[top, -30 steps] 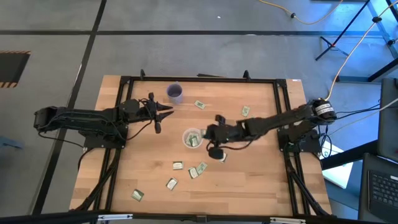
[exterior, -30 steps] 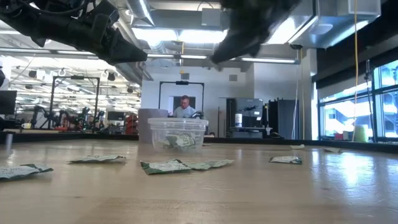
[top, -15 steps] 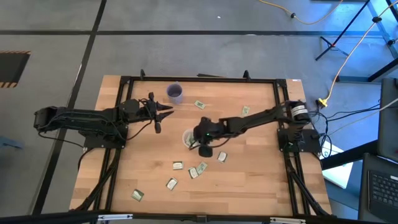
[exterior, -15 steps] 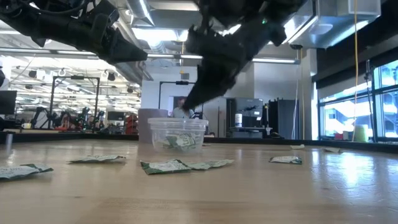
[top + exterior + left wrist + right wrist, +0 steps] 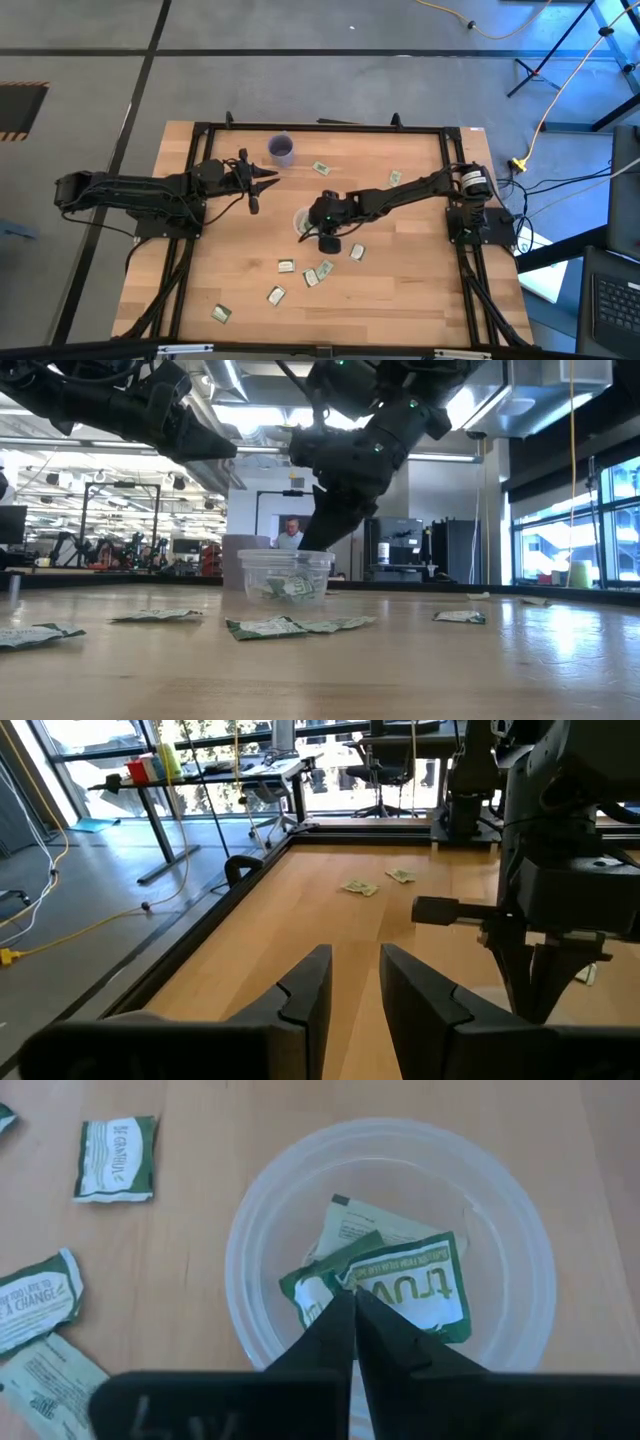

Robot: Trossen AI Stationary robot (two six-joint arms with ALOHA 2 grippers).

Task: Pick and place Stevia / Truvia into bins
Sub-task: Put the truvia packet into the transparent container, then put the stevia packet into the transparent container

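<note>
1. Since a second ago the right gripper has come down over the small round clear plastic cup.
2. Its jaws are pinched closed on a green-and-white paper Truvia sachet, which lies inside the cup's rim atop other sachets (seen in the right wrist view).
3. Loose sachets lie scattered on the wooden worktop.
4. The left gripper hovers near the opaque purple cup, jaws slightly apart and empty.
</note>
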